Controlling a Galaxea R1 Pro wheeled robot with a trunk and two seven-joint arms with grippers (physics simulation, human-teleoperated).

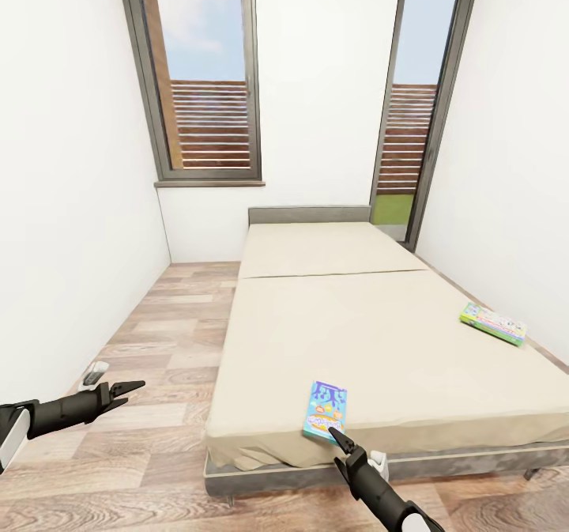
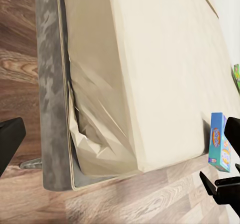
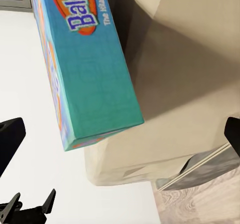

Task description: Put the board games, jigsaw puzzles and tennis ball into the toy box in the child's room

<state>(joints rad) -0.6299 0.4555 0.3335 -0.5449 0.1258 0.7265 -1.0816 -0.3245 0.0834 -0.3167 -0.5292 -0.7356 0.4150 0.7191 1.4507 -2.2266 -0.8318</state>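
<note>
The blue-purple board game [image 1: 325,411] is a thin flat box with a teal edge and a busy printed cover in blue, white and orange. It lies on the beige mattress of the bed [image 1: 379,334], close to the near foot edge. In the right wrist view its end pokes out just past the mattress edge [image 3: 87,84], and part of a printed title can be read on it. A second board game [image 1: 494,324], green-edged with a pale colourful cover, lies flat near the bed's right side, well apart from the first; its print is too small to make out.

The right hand [image 1: 335,438] points at the blue box from just below it, and seems not quite to touch it. Its fingers are spread open and hold nothing. The left hand [image 1: 126,390] hovers over the wooden floor [image 1: 158,342] left of the bed, fingers wide open and empty. The bed's near right corner is cut off.
</note>
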